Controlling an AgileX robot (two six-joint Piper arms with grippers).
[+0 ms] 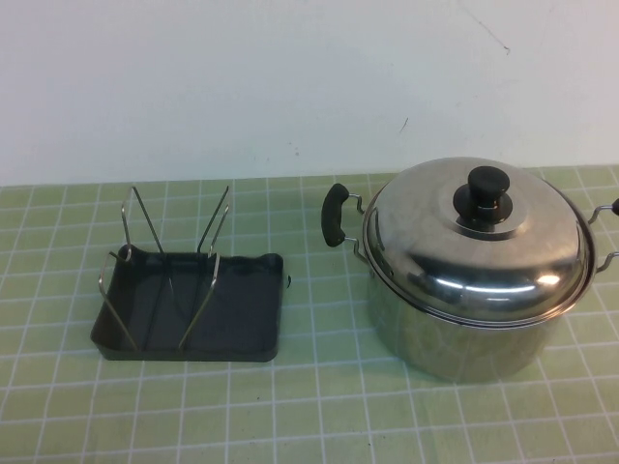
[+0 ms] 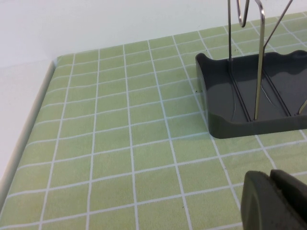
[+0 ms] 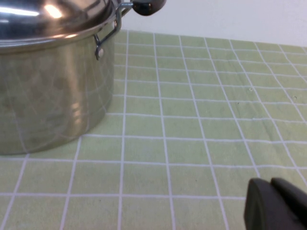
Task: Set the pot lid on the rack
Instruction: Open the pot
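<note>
Nearest to us, the left gripper (image 2: 278,201) sits low over the green checked table (image 1: 319,416), and its dark fingers look pressed together. The right gripper (image 3: 278,206) sits equally low on its side; its fingers are closed too. Neither arm appears in the high view. Farther out we count one rack (image 1: 193,309) on the left, carrying four wire prongs (image 1: 208,290), just beyond the left gripper. On the right stands one pot (image 1: 464,329), and one pot lid (image 1: 474,242) rests on it, knob (image 1: 488,188) up, well apart from both grippers.
</note>
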